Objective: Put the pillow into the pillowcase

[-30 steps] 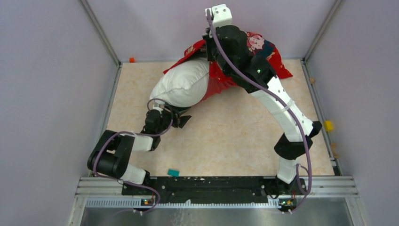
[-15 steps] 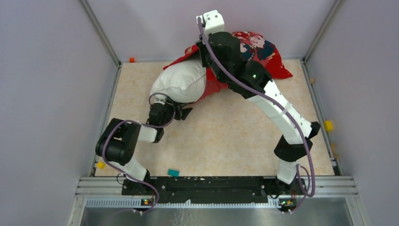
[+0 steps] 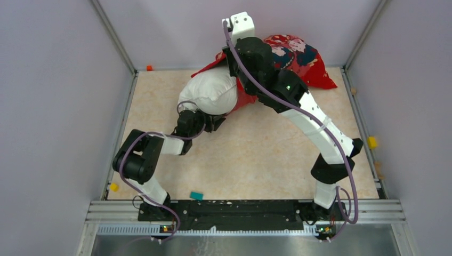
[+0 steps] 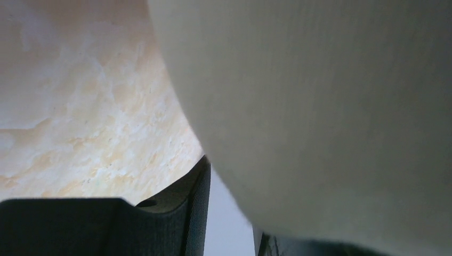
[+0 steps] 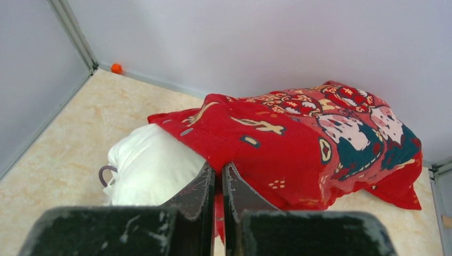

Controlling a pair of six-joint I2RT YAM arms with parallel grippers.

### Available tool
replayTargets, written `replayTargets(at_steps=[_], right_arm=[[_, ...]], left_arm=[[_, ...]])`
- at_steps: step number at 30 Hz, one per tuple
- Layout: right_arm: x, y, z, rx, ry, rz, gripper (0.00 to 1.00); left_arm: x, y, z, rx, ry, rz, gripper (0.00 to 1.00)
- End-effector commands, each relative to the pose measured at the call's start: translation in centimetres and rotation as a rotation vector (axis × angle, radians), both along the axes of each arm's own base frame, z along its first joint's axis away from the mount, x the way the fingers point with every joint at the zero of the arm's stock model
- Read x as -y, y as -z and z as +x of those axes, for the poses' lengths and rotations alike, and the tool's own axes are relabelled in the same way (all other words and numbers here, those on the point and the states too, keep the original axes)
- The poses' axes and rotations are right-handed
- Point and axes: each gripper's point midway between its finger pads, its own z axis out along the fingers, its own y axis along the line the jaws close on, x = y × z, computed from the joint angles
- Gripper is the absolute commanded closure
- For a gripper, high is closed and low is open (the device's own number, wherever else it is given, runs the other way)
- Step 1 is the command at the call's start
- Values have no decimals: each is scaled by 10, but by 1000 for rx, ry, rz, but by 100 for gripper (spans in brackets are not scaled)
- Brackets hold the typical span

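Note:
The white pillow (image 3: 212, 90) lies at the far middle of the table, its far end inside the red printed pillowcase (image 3: 301, 56). About half of the pillow sticks out toward the left. My left gripper (image 3: 211, 124) is open and pressed against the pillow's near end. In the left wrist view the pillow (image 4: 320, 106) fills most of the picture, over the left gripper (image 4: 229, 205). My right gripper (image 5: 218, 173) is shut on the pillowcase's (image 5: 298, 144) open edge, just above the pillow (image 5: 149, 165). In the top view the right arm hides that grip.
Grey walls close in the table on three sides. A small orange piece (image 3: 150, 68) lies in the far left corner. A yellow block (image 3: 372, 142) sits at the right edge, another yellow piece (image 3: 113, 186) at the near left, and a teal block (image 3: 196, 196) by the near rail.
My left gripper has moved away from me and to the right, pushing the pillow deeper into the case. The right arm shifted slightly left and the case bulges more at the far right.

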Motion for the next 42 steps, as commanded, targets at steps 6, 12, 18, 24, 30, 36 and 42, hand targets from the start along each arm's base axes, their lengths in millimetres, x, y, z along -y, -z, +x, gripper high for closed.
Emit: replayTargets(at_steps=[6,12,18,24,30,36,42], right_arm=[[20,-79,-32,137,-44,219,100],[34,-81,-29,164,11,164,100],[55,-91,-29,201,77,134,100],[87,-104,-30,236,149,132,100],[119,-139,-42,319,184,195,100],[132,-162,-61,361,118,293,100],[130,-175,-73,379,38,338,100]], left_arm=[[19,-29,17,71,27,-18,79],[13,-55,13,126,57,62,100],[-28,-127,15,277,19,239,100],[-63,-263,21,570,-75,429,100],[-65,-369,18,781,-83,517,100],[-66,-434,22,909,-120,555,100],[-65,-482,25,988,-138,550,100]])
